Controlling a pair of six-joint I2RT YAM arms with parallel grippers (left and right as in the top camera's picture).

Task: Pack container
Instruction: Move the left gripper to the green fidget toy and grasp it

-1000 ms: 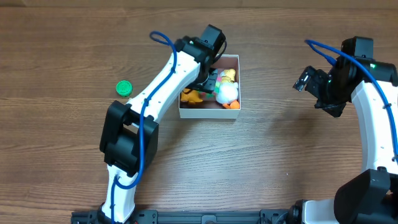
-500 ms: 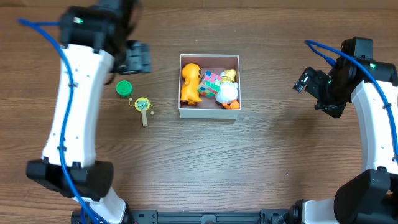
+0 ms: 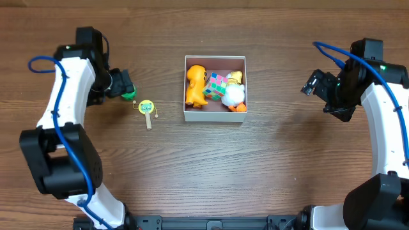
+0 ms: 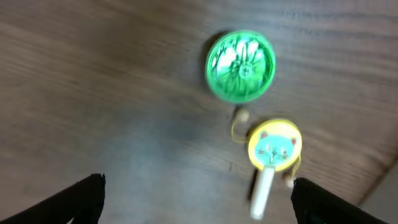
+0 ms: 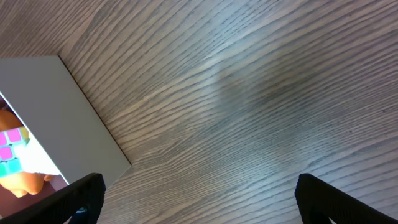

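Observation:
The container (image 3: 215,116), a white-walled box with a pink inside, stands mid-table. It holds an orange dinosaur (image 3: 195,85), a coloured cube (image 3: 217,86), a white round toy (image 3: 234,96) and a small yellow toy (image 3: 236,76). My left gripper (image 3: 123,84) is open and empty at the far left, above a green disc (image 3: 130,94). The left wrist view shows the green disc (image 4: 240,66) and a yellow cat-face rattle (image 4: 273,145) ahead of the open left gripper (image 4: 199,205). My right gripper (image 3: 316,83) is open and empty, right of the container.
The yellow rattle (image 3: 147,107) with its pale handle lies between the green disc and the container. The right wrist view shows the container's white wall (image 5: 56,112) at the left and bare wood under the open right gripper (image 5: 199,205).
My left arm has swung from over the container to the far left and come down by the green disc. The orange dinosaur now lies in the container. The right arm has not moved.

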